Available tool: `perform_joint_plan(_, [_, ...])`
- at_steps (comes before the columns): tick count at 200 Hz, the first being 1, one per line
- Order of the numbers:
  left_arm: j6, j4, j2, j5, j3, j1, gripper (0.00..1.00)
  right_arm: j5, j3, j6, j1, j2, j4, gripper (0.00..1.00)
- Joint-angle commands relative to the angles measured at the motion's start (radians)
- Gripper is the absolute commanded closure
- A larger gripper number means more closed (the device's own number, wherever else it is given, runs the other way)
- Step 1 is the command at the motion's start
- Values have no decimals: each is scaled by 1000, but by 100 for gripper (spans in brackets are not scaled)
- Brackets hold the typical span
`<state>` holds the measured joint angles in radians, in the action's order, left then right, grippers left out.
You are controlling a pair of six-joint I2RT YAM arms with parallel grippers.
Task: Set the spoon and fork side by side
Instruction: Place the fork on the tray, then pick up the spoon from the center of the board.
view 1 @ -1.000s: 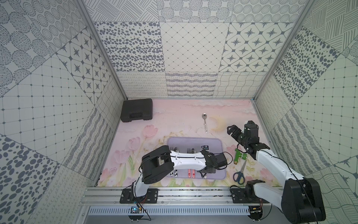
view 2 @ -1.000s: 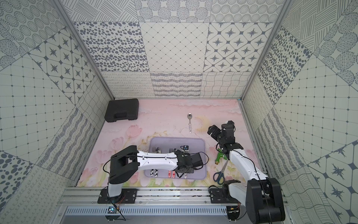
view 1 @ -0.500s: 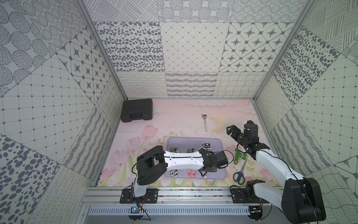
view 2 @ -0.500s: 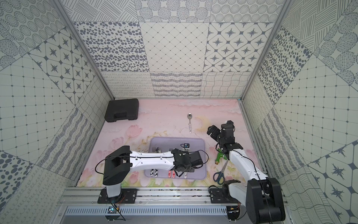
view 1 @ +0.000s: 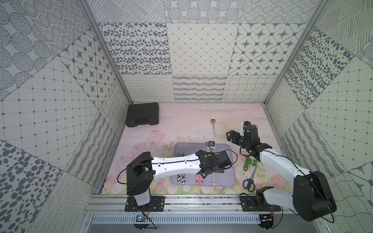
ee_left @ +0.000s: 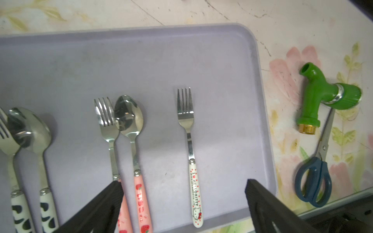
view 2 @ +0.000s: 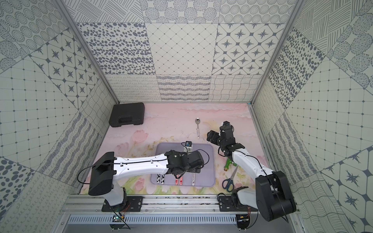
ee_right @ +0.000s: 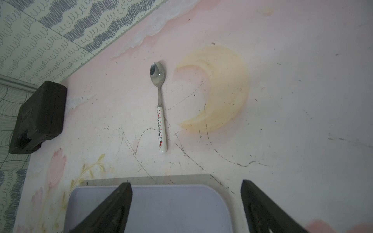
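- The left tool (ee_left: 183, 182) hangs low over the right part of the purple tray (ee_left: 141, 60). Its two black jaws are spread wide and nothing is gripped.
- The white-handled fork (ee_left: 190, 159) lies flat on the tray, its handle in the gap between those jaws in the left wrist view. Its tines point to the tray's far edge.
- Left of it on the tray lie a pink-handled spoon (ee_left: 132, 131) and a pink-handled fork (ee_left: 109, 129), close together with their heads touching.
- Further left a cow-patterned spoon (ee_left: 30, 133) lies next to another fork at the picture's edge.
- The matching white-handled spoon (ee_right: 160, 107) lies on the bench beyond the tray's far edge, well apart from its fork. Its bowl points to the back wall and its handle to the tray.
- The right tool (ee_right: 186, 183) hovers above the tray's far right corner, facing the spoon. Its jaws are wide apart and empty.
- Right of the tray, a green tap (ee_left: 321, 94) lies across the blades of blue-handled scissors (ee_left: 316, 177).
- A black case (view 1: 142, 114) sits in the far left corner.
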<state>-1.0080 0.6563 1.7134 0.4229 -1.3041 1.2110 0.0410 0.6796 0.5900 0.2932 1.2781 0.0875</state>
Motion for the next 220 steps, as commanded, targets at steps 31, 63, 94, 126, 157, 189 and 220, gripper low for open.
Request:
perform_joint_plan(31, [144, -61, -291, 98, 244, -157, 1, -29, 152, -114, 77, 163, 59, 16])
perform_joint_plan(63, [195, -64, -449, 129, 339, -263, 1, -28, 275, -164, 113, 290, 133, 21])
perform_joint_plan(94, [256, -72, -543, 149, 391, -350, 1, -34, 421, -192, 134, 414, 230, 26])
perform_joint_plan(126, [309, -96, -581, 160, 434, -407, 1, -68, 570, -197, 148, 540, 341, 31])
perform_joint_plan(157, [373, -162, -598, 100, 482, -453, 1, -125, 668, -188, 170, 641, 412, 34])
perform_joint_plan(189, [421, -251, -603, 26, 520, -479, 1, -147, 750, -176, 174, 724, 467, 39])
perform_joint_plan(220, [430, -260, -607, -26, 523, -484, 1, -174, 835, -174, 180, 795, 534, 43])
